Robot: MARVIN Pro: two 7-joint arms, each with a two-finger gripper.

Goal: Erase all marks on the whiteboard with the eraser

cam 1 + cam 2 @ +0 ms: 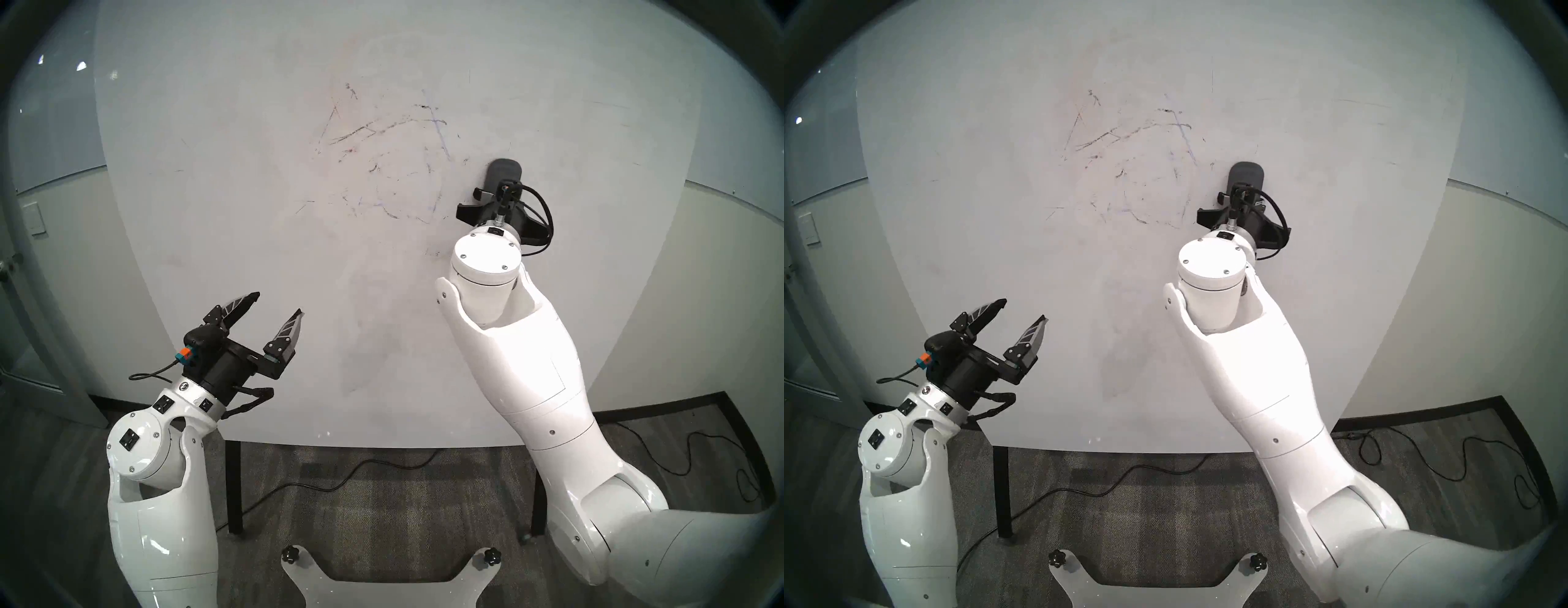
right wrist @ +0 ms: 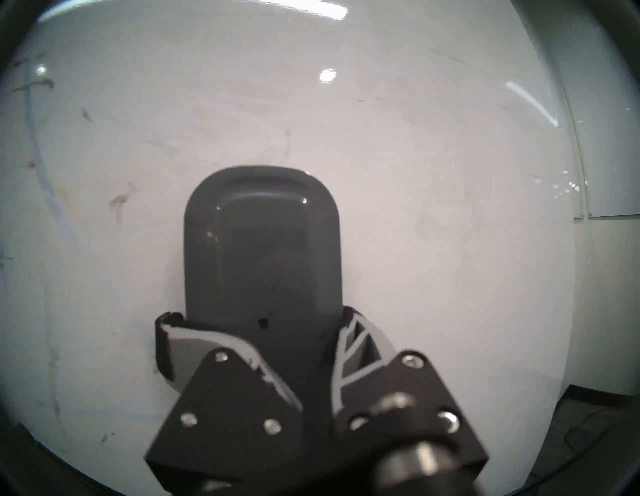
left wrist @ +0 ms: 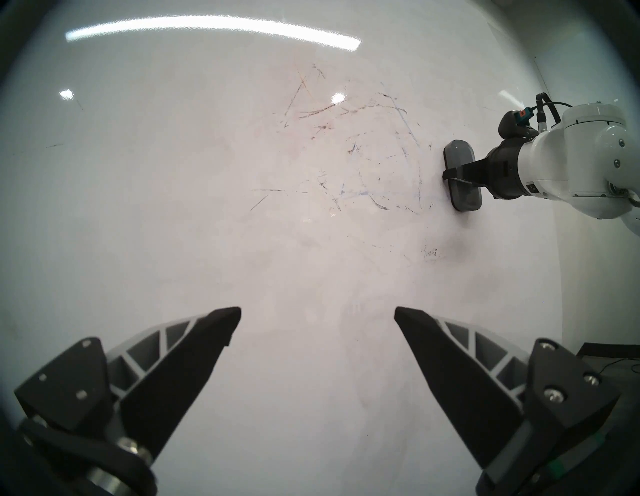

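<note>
Closest to the lens in the right wrist view, the right gripper (image 2: 263,332) is clamped across the lower half of the eraser (image 2: 261,242), one finger on each long side. That eraser is a dark grey oblong with rounded ends and a smooth, slightly glossy plastic back; its wiping face seems to lie flat on the whiteboard (image 1: 254,254), though the contact itself is hidden.

It sits toward the board's right edge, about mid-height, just beside the right fringe of the marks (image 1: 390,170). These are broken thin lines: bluish strokes on the right flank, dark scratchy streaks across the middle, a reddish-brown slant at upper left, plus a small scribble (image 3: 431,254) lower down. Only fragments of the drawn shapes show, so the wiping step looks well under way but far from finished.

My judgement: the next move is a firm sweep leftward across the cluster, pad kept flat and pressed, then passes higher and lower for the stragglers.

Glossy white and faintly smeared with grey residue, the board mirrors the ceiling lights. Near its lower left corner the left gripper (image 1: 278,308) hangs clear of the surface, its ribbed black fingers spread wide and holding nothing.
</note>
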